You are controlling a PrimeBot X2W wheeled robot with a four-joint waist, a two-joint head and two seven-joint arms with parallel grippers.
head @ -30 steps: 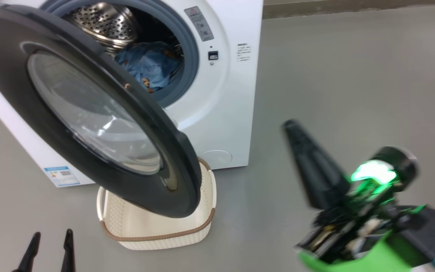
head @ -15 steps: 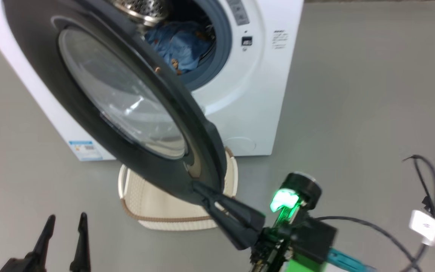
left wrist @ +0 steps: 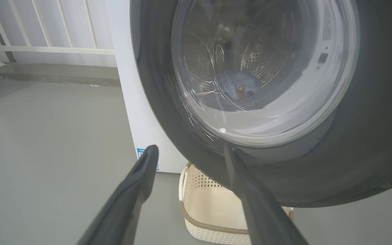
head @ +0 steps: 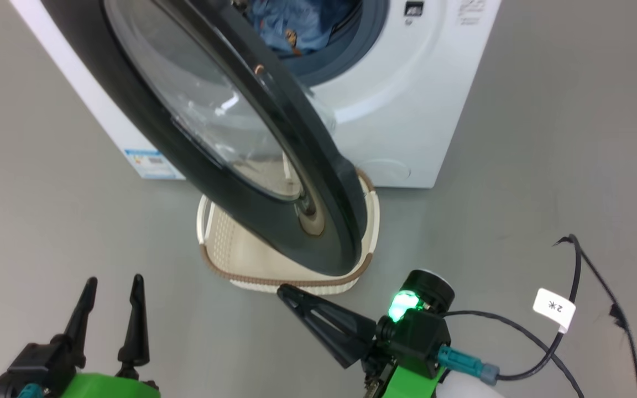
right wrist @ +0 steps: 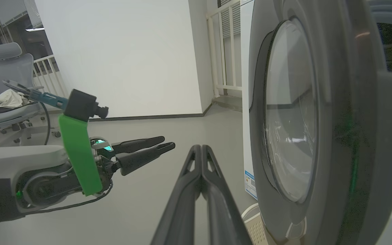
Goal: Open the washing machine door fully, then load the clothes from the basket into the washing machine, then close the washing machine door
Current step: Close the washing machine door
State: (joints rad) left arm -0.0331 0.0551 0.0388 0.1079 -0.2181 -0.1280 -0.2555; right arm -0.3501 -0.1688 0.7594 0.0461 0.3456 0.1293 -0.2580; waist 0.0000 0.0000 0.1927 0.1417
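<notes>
The white washing machine (head: 407,110) stands with its round black-ringed door (head: 213,127) swung partway out over the cream basket (head: 230,254). What shows of the basket holds nothing. Light-blue clothes (head: 291,22) lie in the drum, also visible through the door glass (left wrist: 240,85). My right gripper (head: 282,290) is shut on nothing, its tip just below and in front of the door's lower rim. In the right wrist view that gripper (right wrist: 201,147) points past the door's (right wrist: 352,136) outer face. My left gripper (head: 111,287) stands open at lower left, empty, short of the door (left wrist: 352,153).
A black cable with a white tag (head: 553,307) trails over the grey floor at the right. A white railing (left wrist: 46,51) runs behind the machine's left side. A grey office chair (right wrist: 5,85) stands far off by a white wall.
The head camera has shifted, so the whole scene sits elsewhere in view. My shut right gripper swung in from the right to the door's lower rim. The left gripper stays open.
</notes>
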